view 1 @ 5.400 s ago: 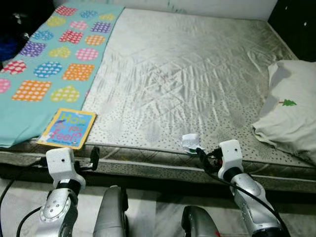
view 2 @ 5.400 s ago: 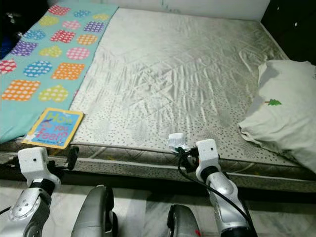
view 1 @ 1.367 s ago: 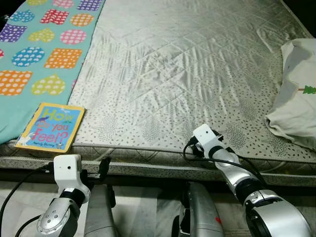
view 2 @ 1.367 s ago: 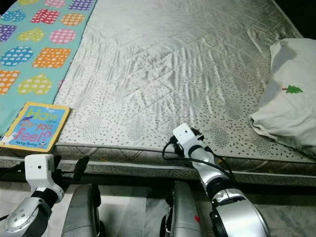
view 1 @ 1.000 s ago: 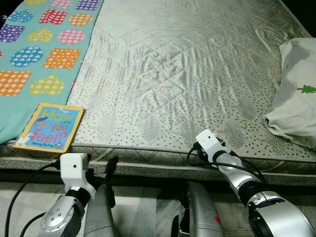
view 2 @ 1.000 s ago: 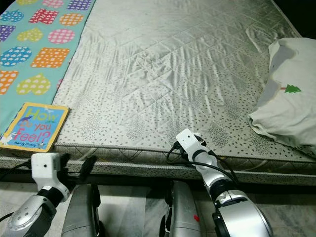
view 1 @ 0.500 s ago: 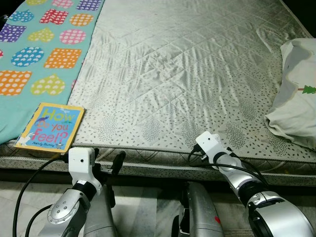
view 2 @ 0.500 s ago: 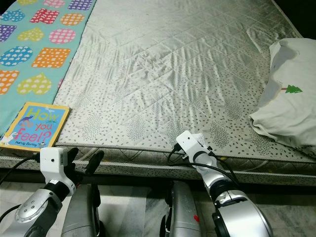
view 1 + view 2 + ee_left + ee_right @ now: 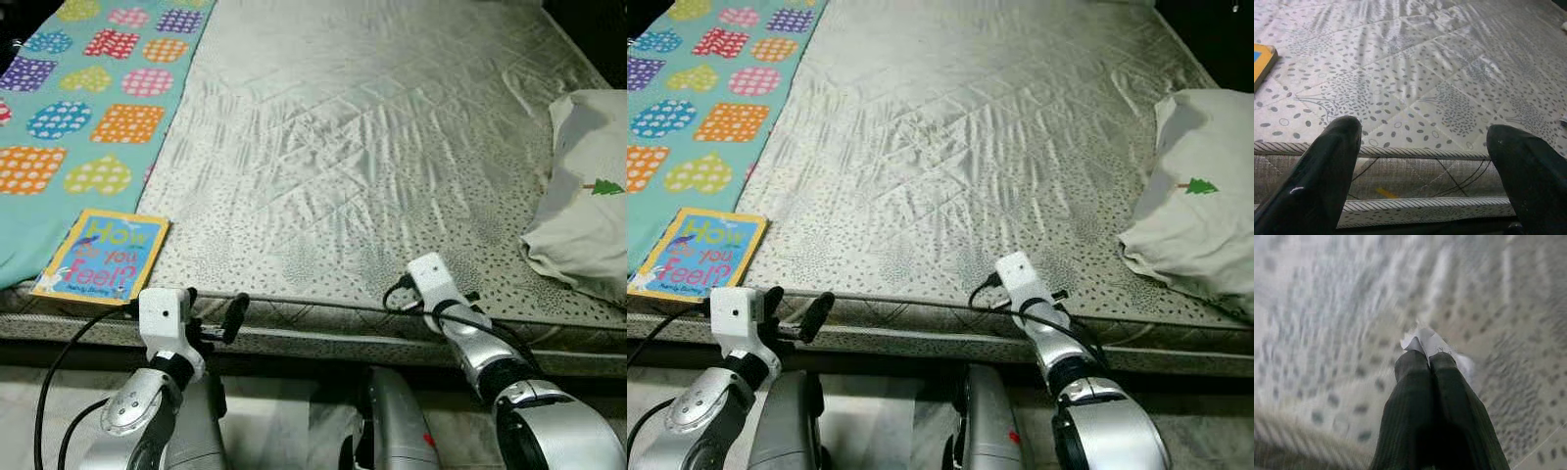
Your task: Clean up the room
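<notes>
R hand (image 9: 1427, 361) clamped on white paper scrap (image 9: 1431, 341), scrap poking out past fingertips; L hand (image 9: 1422, 147) open.

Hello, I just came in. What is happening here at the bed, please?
The robot stands at the edge of a mattress. Its right claw is shut on a small white scrap of paper, just above the mattress near the front edge. Its left claw is open and holds nothing, at the mattress edge. A children's book lies at the near left corner on a patterned blanket, and a pillow rests on the right side.
</notes>
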Controlling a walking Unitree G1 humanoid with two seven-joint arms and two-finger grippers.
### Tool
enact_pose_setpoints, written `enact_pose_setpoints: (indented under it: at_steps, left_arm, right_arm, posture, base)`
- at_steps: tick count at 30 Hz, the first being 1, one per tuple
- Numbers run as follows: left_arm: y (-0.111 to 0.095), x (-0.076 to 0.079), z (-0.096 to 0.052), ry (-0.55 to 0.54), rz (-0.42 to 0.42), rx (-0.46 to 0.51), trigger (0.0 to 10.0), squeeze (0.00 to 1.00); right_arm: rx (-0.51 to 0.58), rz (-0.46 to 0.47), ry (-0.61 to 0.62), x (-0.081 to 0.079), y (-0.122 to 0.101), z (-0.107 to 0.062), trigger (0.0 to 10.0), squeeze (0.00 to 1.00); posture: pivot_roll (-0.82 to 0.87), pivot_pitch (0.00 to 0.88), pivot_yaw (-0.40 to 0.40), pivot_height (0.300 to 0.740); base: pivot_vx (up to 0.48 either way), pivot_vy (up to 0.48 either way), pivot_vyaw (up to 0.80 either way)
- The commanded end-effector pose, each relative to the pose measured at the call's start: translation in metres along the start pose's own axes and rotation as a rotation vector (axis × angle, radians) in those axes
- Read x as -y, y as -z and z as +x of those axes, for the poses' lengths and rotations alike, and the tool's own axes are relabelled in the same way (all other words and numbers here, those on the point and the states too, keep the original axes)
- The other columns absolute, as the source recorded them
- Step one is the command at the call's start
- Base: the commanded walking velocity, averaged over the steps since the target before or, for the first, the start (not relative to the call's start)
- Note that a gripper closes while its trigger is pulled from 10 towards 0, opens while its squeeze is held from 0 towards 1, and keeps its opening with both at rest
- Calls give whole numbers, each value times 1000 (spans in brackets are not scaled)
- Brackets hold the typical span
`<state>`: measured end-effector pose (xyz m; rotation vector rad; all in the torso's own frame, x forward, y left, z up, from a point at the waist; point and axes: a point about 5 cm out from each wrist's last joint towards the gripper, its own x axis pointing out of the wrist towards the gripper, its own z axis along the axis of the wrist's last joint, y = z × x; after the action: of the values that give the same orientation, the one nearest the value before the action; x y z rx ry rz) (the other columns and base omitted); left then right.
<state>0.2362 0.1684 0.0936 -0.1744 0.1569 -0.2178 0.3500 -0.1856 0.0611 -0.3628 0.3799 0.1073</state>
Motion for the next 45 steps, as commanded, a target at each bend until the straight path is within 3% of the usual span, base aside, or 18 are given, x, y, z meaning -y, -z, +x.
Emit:
enact_pose_setpoints:
  at_steps: [1,4,7,10,11,12,15,16,17,18,28,45]
  left_arm:
    - [2,2,1,5,9,-5,10000,0]
    - [4,3,2,7,8,-3,10000,0]
    - [6,4,2,11,6,-2,10000,0]
    - [7,3,2,11,6,-2,10000,0]
    - [7,3,2,6,5,1,10000,0]
    - [9,-1,1,-12,3,7,10000,0]
    - [8,-3,-1,-32,-6,20,10000,0]
    - [7,-3,-1,-35,-9,23,10000,0]
    - [7,-4,-1,-36,-11,24,10000,0]
    - [7,-3,-3,-35,-13,25,10000,0]
    - [8,1,-1,-11,-22,24,10000,0]
    - [10,3,0,-14,-24,22,10000,0]
  right_arm:
    - [25,33,9,2,-2,-1,0,0]
    - [51,77,8,2,-4,-1,0,0]
    - [109,182,-7,-2,-11,-1,0,0]
    - [121,213,-13,-3,-12,-1,0,0]
    - [153,255,-19,-4,-16,-2,0,0]
    - [252,330,-32,-10,-27,-6,0,0]
    - [344,389,-62,-20,-33,-15,0,0]
    - [374,410,-74,-24,-34,-19,902,0]
    - [391,422,-80,-25,-35,-22,902,0]
    - [398,436,-91,-30,-33,-27,10000,0]
    - [449,507,-128,-38,-44,-46,10000,0]
    - [435,514,-153,-37,-53,-50,10000,0]
  posture:
    - [95,81,-86,565]
    - [91,77,-87,565]
    - [89,64,-89,565]
    - [90,54,-89,565]
    - [91,42,-90,565]
    - [90,29,-88,565]
    - [88,23,-86,565]
    - [87,24,-84,565]
    - [86,23,-83,565]
    - [78,25,-76,565]
    - [65,45,-67,565]
    - [58,59,-73,652]
  base:
    - [0,0,0]
    - [0,0,0]
    - [0,0,0]
    - [0,0,0]
    - [0,0,0]
    - [0,0,0]
    - [0,0,0]
    - [0,0,0]
    - [0,0,0]
    - [0,0,0]
    - [0,0,0]
    - [0,0,0]
